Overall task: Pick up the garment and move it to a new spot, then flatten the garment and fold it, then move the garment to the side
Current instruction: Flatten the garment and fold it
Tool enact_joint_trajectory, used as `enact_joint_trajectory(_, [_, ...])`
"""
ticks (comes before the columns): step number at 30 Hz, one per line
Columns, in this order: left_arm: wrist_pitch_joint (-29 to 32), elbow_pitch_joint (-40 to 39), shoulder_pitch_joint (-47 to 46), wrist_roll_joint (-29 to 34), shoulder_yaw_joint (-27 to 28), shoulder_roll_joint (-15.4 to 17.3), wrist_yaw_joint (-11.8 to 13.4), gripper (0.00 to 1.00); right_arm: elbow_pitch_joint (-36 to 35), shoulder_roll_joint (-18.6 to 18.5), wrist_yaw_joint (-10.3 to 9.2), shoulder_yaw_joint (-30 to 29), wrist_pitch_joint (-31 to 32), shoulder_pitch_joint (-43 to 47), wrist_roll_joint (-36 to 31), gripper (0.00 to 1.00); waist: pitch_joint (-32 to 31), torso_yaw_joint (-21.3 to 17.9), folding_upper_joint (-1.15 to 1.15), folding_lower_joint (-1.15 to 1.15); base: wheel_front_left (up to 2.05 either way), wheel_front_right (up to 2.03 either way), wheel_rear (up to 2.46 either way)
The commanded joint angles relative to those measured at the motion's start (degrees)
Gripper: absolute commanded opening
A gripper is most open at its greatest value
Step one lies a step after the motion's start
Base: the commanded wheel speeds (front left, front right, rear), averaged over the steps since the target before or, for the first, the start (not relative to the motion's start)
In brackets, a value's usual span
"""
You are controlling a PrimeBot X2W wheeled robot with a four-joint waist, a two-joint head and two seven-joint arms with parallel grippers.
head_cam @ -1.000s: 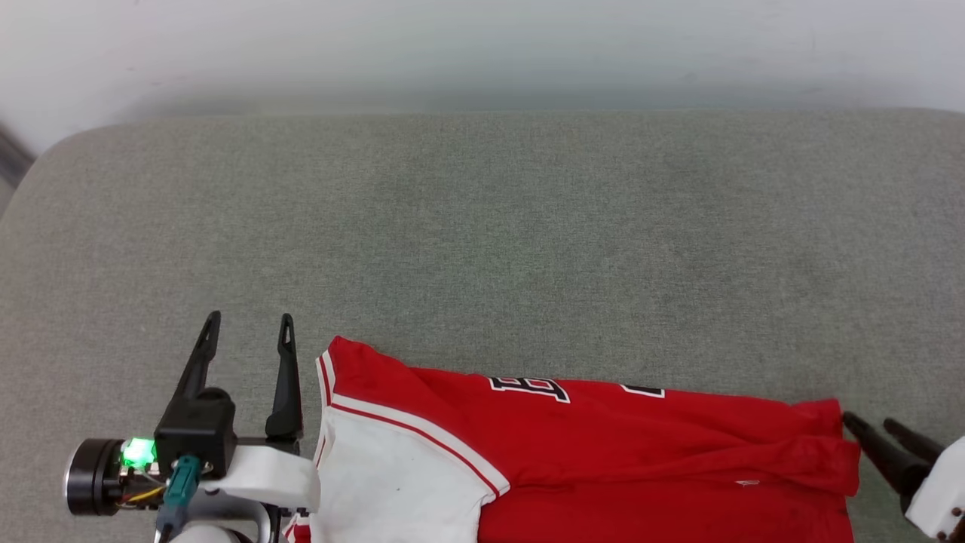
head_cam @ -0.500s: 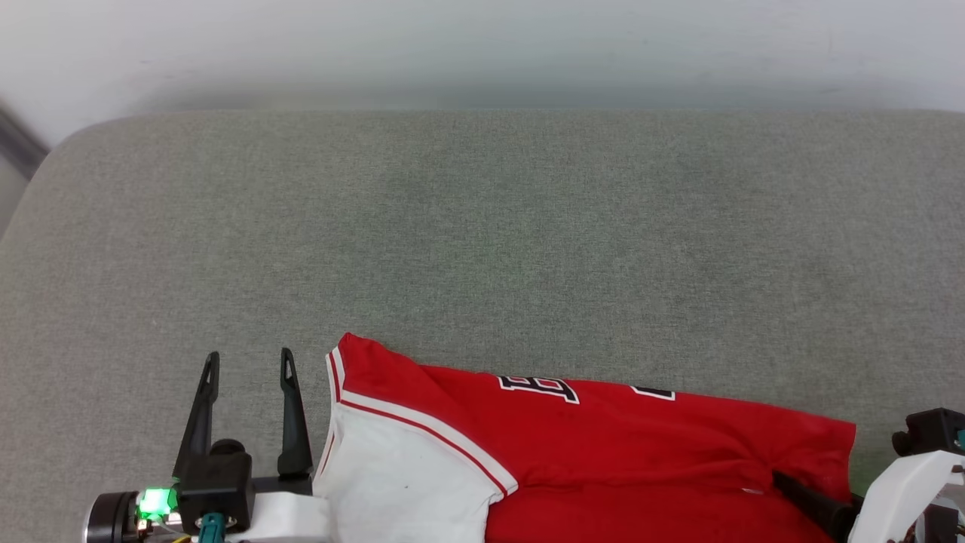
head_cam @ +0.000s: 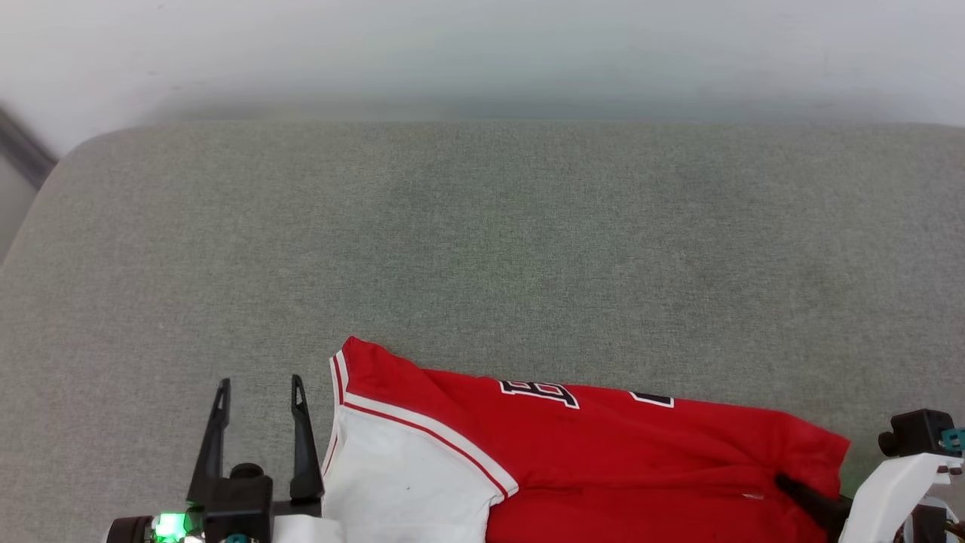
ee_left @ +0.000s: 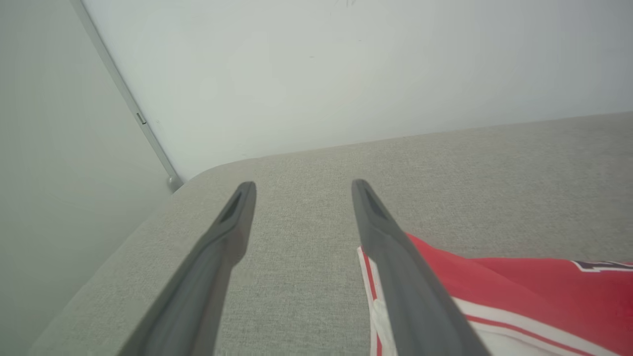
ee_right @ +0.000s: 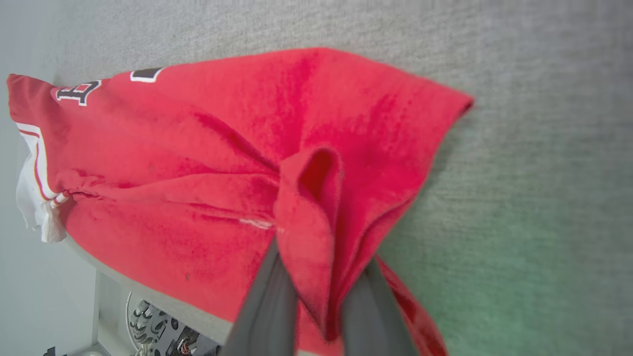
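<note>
right hand (ee_right: 319,291) pinching garment (head_cam: 603,445), left hand (head_cam: 260,385) spread

On the red garment (head_cam: 603,460) you can see two black, white-outlined characters along its far folded edge. The fold cuts both off. The first character (head_cam: 539,391) could be half of an 8 or a B; you cannot tell which. The second character (head_cam: 653,400) is an unreadable sliver. A small white tag (ee_right: 257,223) is too small for you to read.
</note>
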Motion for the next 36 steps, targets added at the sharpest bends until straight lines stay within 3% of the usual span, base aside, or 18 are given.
enact_joint_trajectory(1, [-0.15, 0.31, 0.99, 0.77, 0.53, -0.66, -0.48, 1.00, 0.30, -0.90, -0.12, -0.05, -0.40, -0.45, 0.06, 0.00, -0.51, -0.07, 0.00, 0.00, 0.00, 0.00, 0.00])
enact_joint_trajectory(15, [-0.15, 0.68, 3.46, 2.11, 3.35, -4.35, -5.35, 1.00, -0.98, -12.45, -0.08, -6.55, 2.07, 3.34, -0.52, 0.00, -3.85, 0.76, 0.00, 0.00, 0.00, 0.00, 0.00])
enact_joint_trajectory(23, [-0.15, 1.08, 4.30, 2.58, 4.52, -5.60, -7.57, 1.00, -13.03, -13.07, -0.08, -6.26, 7.58, 6.00, 1.04, 0.00, -4.92, 1.05, 0.00, 0.00, 0.00, 0.00, 0.00])
enact_joint_trajectory(28, [-0.15, 1.13, 3.90, 2.74, 5.68, -6.54, -8.55, 1.00, -23.00, -11.05, -0.08, -4.48, 11.14, 4.57, -0.70, 0.00, -4.84, 1.13, 0.00, 0.00, 0.00, 0.00, 0.00])
enact_joint_trajectory(36, [-0.15, 1.40, 2.02, 3.42, 6.94, -7.55, -10.04, 1.00, -30.61, -6.37, -0.08, 5.73, 18.39, -4.49, -6.21, 0.00, -2.96, 1.71, 0.00, 0.00, 0.00, 0.00, 0.00])
